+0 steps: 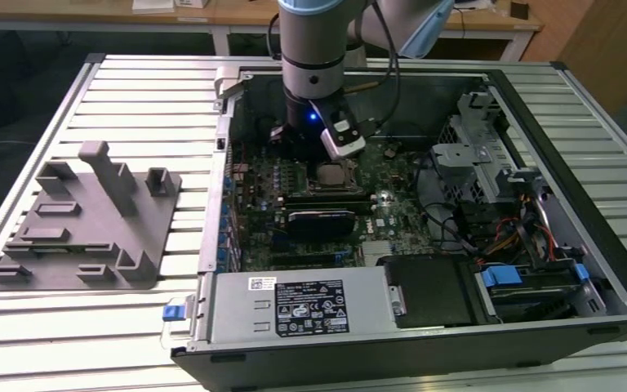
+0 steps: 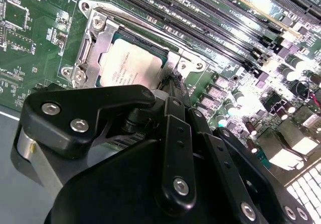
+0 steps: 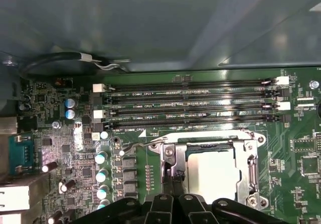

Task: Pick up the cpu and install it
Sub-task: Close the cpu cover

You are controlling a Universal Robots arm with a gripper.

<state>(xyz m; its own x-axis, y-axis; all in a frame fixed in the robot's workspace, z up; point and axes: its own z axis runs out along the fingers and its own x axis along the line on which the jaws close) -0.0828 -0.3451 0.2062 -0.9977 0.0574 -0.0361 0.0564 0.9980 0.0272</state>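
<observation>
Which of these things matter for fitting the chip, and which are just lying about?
Part of the job: cpu lying in its socket; gripper just beside it.
Lying about: grey fixture on the table; power supply; memory slots.

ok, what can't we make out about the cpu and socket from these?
Second wrist view: the gripper hides the near edge of the cpu, so flat seating in the socket can't be confirmed.
First wrist view: the picture's edge and the gripper's black links cut off one side of the cpu and socket.
Exterior view: the cpu is too small to tell from the socket; the arm covers the board behind it.
</observation>
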